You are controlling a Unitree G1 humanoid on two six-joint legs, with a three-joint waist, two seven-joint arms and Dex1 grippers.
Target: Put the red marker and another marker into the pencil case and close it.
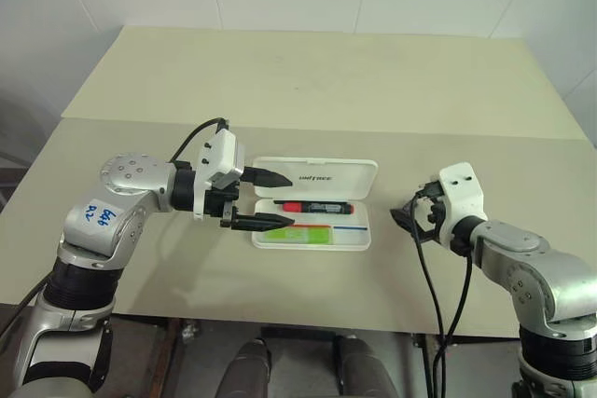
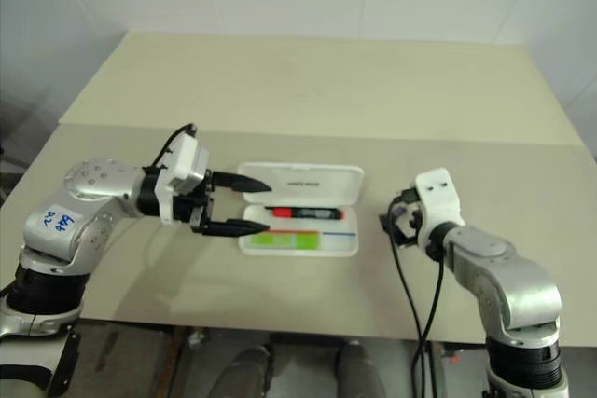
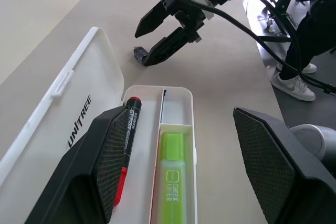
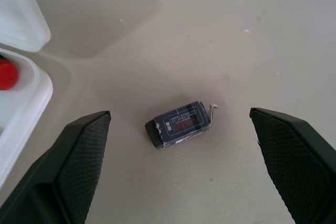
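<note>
Inside the open pencil case, red marker, green highlighter, both grippers wide apart, empty

Left arm: silver, bent at the elbow, forearm reaching inward toward the robot's right. Left gripper: pointing sideways and slightly downward, its two black fingers spread well apart, one above the other, nothing between them. Right arm: silver, elbow bent, forearm angled forward and inward. Right gripper: tilted downward, both black fingers spread wide, holding nothing.
</note>
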